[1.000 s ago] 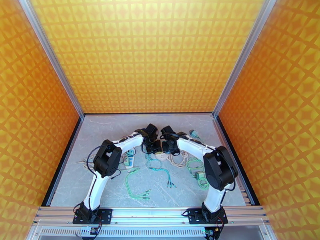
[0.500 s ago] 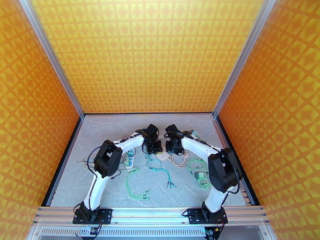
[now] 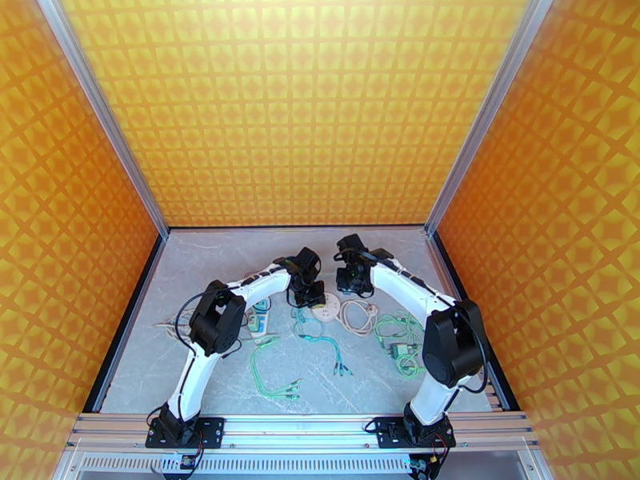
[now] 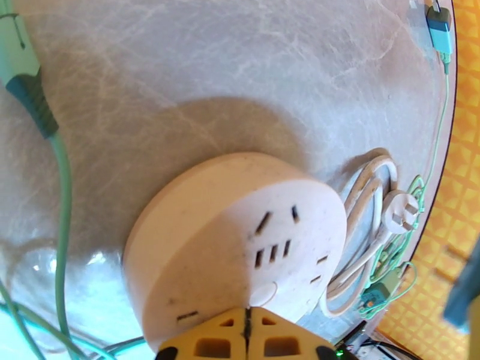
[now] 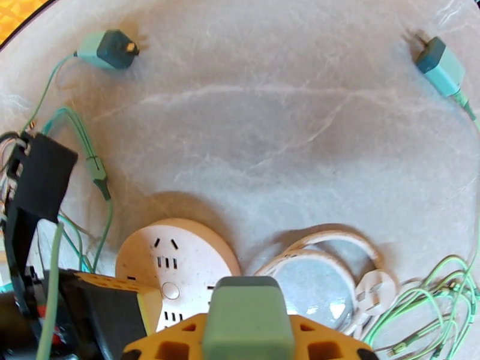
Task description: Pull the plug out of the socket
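Left arm (image 3: 256,286) and right arm (image 3: 404,288) bent, reaching inward toward each other. Left claw (image 4: 247,334) pinched closed. Right claw (image 5: 249,343) clamped on plug (image 5: 247,301).

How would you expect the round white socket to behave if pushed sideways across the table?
The round white socket is low and wide, so it would probably slide rather than tip or roll. The smooth table suggests little grip. Its coiled white cord looks floppy and would likely drag behind.

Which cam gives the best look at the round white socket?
Left wrist: the socket sits close and large, slot holes plainly readable. Right wrist shows it lower left, partly covered by the green plug. Top external has it as a small white disc between the arms.
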